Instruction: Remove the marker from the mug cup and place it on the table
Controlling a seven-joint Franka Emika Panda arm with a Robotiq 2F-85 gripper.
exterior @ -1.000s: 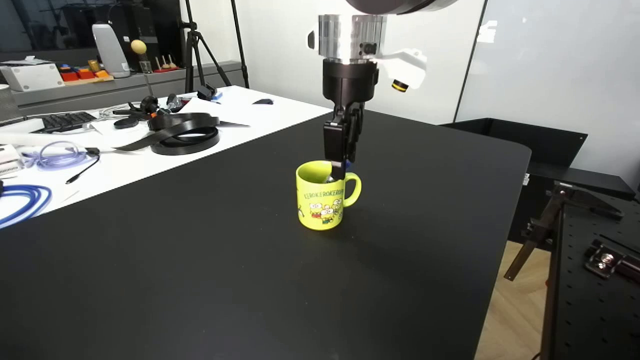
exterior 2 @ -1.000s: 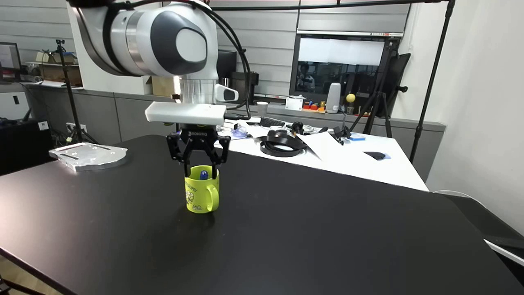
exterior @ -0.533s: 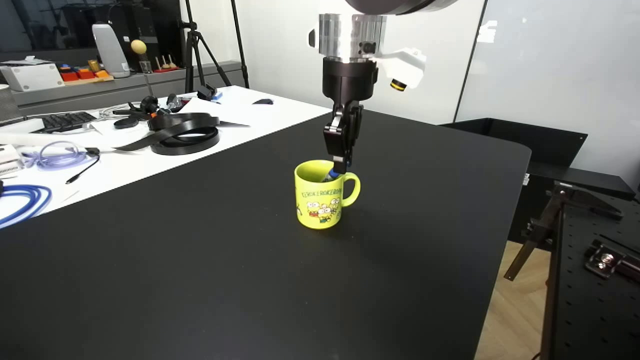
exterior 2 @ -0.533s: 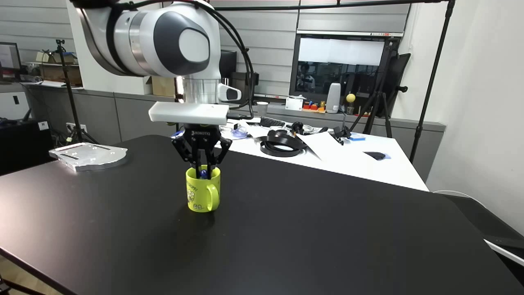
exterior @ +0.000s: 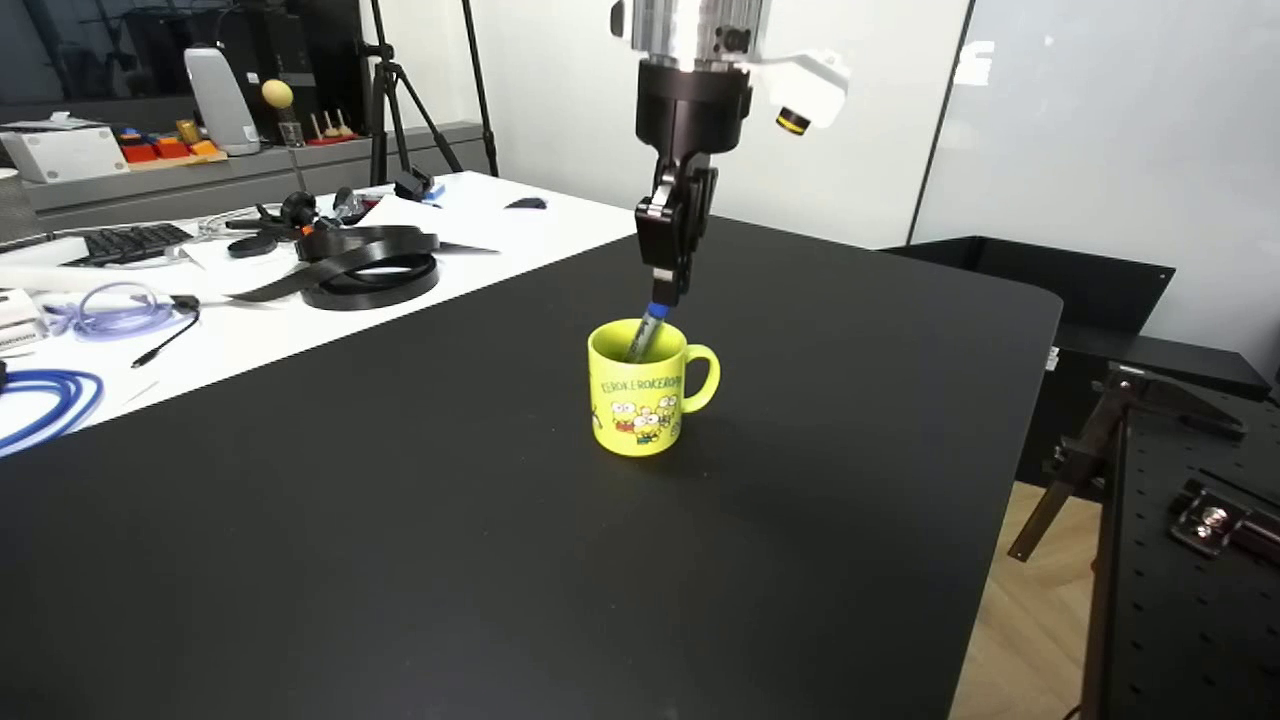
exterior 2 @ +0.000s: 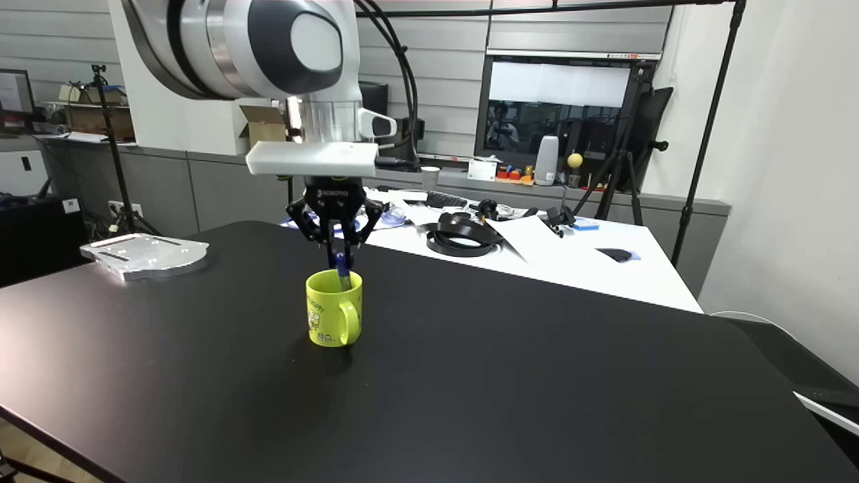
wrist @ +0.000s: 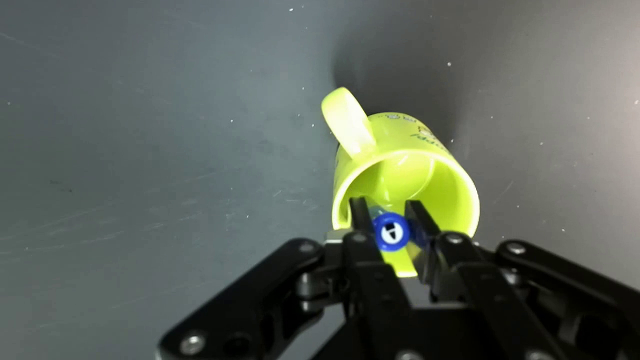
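Your gripper [exterior 2: 340, 260] is clamped on the marker [exterior: 642, 340], its two fingers [wrist: 359, 216] pressed against opposite sides of the blue end. You have it by the top: in the wrist view that round blue end, with a white disc on it, sits between the fingertips and faces the camera. Under the grip, the grey barrel runs down at a tilt into the yellow mug cup [exterior: 638, 405], so in both exterior views the blue end shows above the rim while the lower part is inside. In an exterior view the marker leans with its blue end towards the side of the handle [exterior: 712, 380]. The wall of the mug cup hides the lower tip, so you can't make out whether it touches the bottom. Your fingers are above the rim, outside the mug cup, which stands upright on the black desk [exterior: 380, 560], well apart from its edges.
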